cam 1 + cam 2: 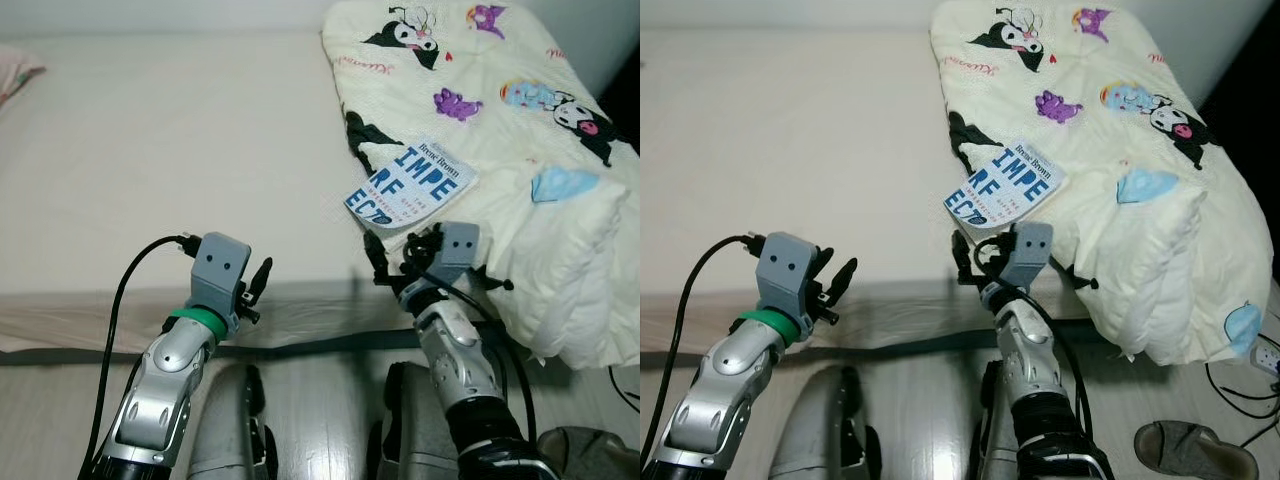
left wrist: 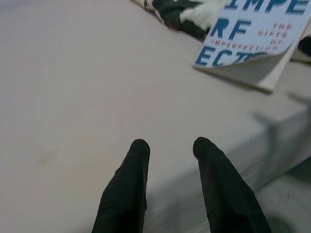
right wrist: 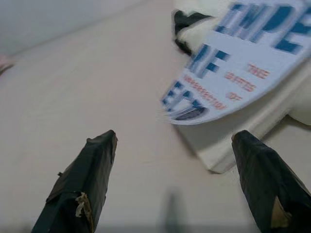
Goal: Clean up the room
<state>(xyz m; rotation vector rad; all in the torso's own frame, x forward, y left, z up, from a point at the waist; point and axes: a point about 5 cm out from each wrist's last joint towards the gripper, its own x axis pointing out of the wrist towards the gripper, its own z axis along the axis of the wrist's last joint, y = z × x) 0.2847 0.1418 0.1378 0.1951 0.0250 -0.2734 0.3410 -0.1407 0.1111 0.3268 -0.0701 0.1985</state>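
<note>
Reaching over the bed's edge, the right gripper (image 3: 175, 179) is spreading its fingers wide, seemingly to take the book (image 1: 411, 184) lying just ahead, a flat glossy paperback resting half on the smooth mattress (image 1: 170, 150), half on the puffy cartoon-print quilt (image 1: 520, 130) beyond; the left gripper (image 2: 170, 148) is hovering alongside, fingers slightly apart

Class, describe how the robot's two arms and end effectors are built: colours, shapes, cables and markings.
Both arms are silver with rounded segments. Each wrist carries a grey box-shaped camera housing. The left end effector and right end effector have two long black fingers; the right fingers show worn, pale patches below the tips. A green ring circles the left wrist, and a black cable loops beside it.
</note>
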